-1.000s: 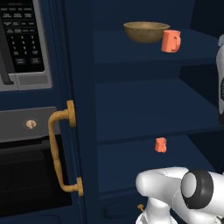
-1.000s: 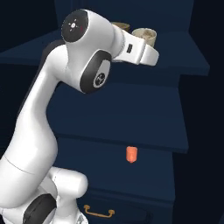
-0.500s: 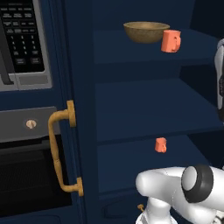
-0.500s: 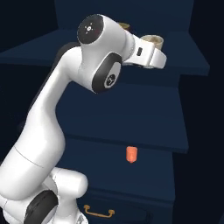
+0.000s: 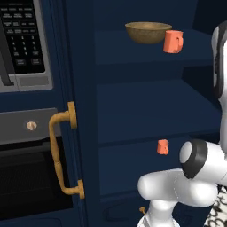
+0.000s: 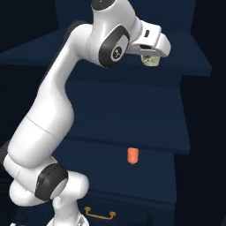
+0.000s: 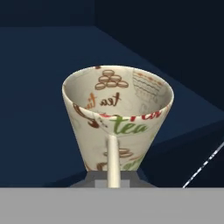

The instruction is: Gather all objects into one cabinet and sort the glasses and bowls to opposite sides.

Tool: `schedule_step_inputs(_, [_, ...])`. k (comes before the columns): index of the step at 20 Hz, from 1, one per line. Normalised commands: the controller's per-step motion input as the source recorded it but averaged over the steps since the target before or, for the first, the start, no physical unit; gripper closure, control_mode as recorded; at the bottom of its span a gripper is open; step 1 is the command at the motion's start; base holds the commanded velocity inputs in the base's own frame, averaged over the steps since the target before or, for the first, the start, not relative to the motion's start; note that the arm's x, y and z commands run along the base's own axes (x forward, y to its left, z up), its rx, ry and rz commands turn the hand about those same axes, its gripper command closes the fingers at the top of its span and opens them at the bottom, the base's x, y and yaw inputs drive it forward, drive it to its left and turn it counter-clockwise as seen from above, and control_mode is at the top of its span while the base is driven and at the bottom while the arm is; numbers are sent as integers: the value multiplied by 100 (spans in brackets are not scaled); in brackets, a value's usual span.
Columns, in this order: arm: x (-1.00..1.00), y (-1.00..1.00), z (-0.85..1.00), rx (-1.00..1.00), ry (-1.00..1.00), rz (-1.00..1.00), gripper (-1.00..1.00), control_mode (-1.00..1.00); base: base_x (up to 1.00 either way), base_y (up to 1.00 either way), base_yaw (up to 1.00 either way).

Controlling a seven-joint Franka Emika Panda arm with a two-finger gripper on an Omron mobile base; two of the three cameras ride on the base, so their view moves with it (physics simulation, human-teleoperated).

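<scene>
My gripper is shut on a cream cup printed with tea words, holding it in front of the upper shelf of the navy cabinet. In the hand view the cream cup stands close up, its handle toward the camera, and the gripper is in view below it. An olive-brown bowl sits on the top shelf with a coral-orange cup just to its right. Another orange cup stands on a lower shelf.
The cabinet door stands open on the left, its curved brass handle facing me. A microwave and a black oven lie beyond it. A drawer with a brass pull sits below the shelves.
The arm's elbow has swung up and to the right. The hand has carried the cream cup rightward along the upper shelf, and the cup now hangs lower, under the hand.
</scene>
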Motion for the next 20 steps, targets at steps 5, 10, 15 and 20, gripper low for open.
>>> schedule_step_inputs(5, [23,-21,3,-2,-6,2,100,-100,0,0,0])
schedule_step_inputs(10, [31,-19,-1,-1,-4,3,100,-100,0,0,0])
schedule_step_inputs(15, [47,-10,-7,0,0,5,100,-100,0,0,0])
schedule_step_inputs(20, [52,-14,-8,0,0,4,100,-100,0,0,0])
